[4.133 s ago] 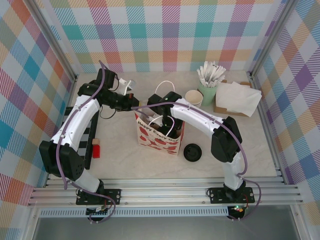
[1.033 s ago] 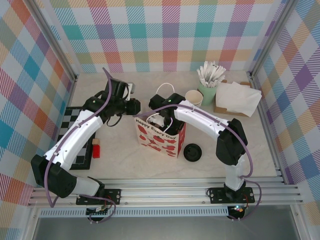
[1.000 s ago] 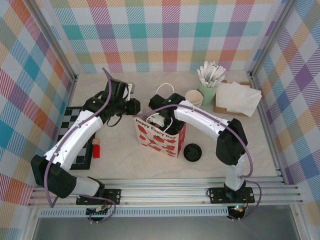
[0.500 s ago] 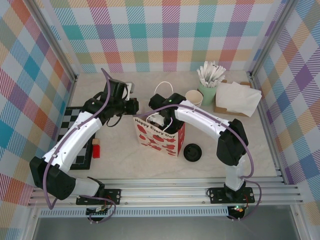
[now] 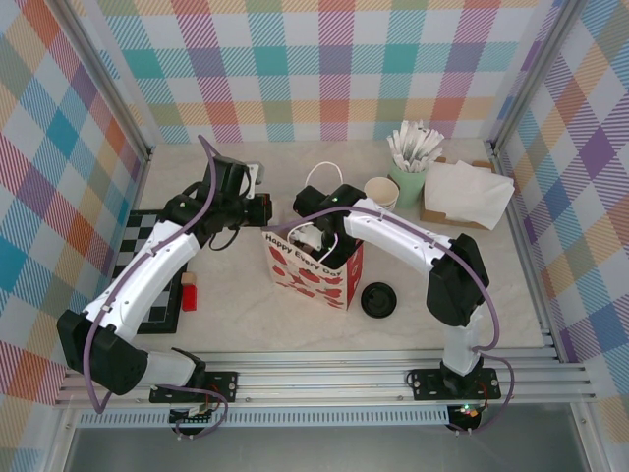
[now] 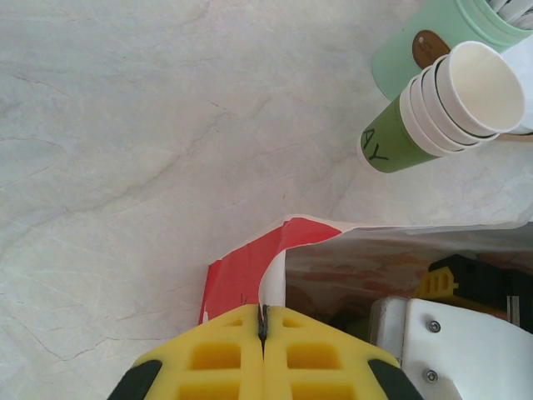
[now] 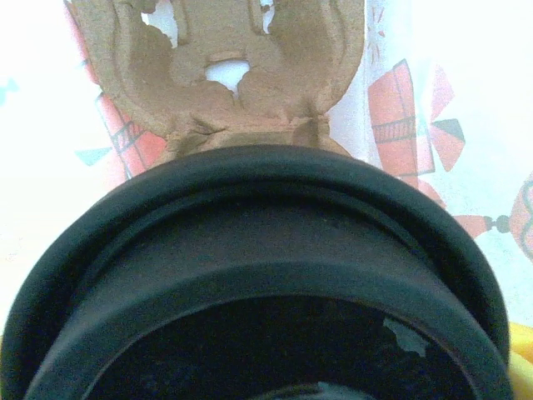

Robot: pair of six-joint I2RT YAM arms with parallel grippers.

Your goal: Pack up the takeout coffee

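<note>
In the middle of the table (image 5: 246,305): white paper bag with red prints (image 5: 310,277), upright, mouth open.
left pincer (image 6: 263,321): clenched on the bag's top rim, yellow fingers pressed together with the paper edge pinched between them. In the top view it sits at the bag's rear-left corner (image 5: 267,208).
right pincer (image 5: 313,239): reached down into the bag mouth. Fingers open wide, but tips hidden, can't tell if released or gripping.
takeout coffee (image 7: 266,275): inside the bag. Its round black plastic lid sits right up against the right wrist camera; cup body hidden under it.
brown moulded-pulp insert (image 7: 225,75): inside the bag, just behind the lid, against the printed wall.
stack of lidless green paper cups with cream rims (image 5: 380,192): on the table, near the bag's rear-right, not touching it.
mint-green cup of white wrapped sticks (image 5: 410,177): just right of the stack.
loose black plastic lid (image 5: 378,299): flat on the table, just beside the bag's front-right corner.
</note>
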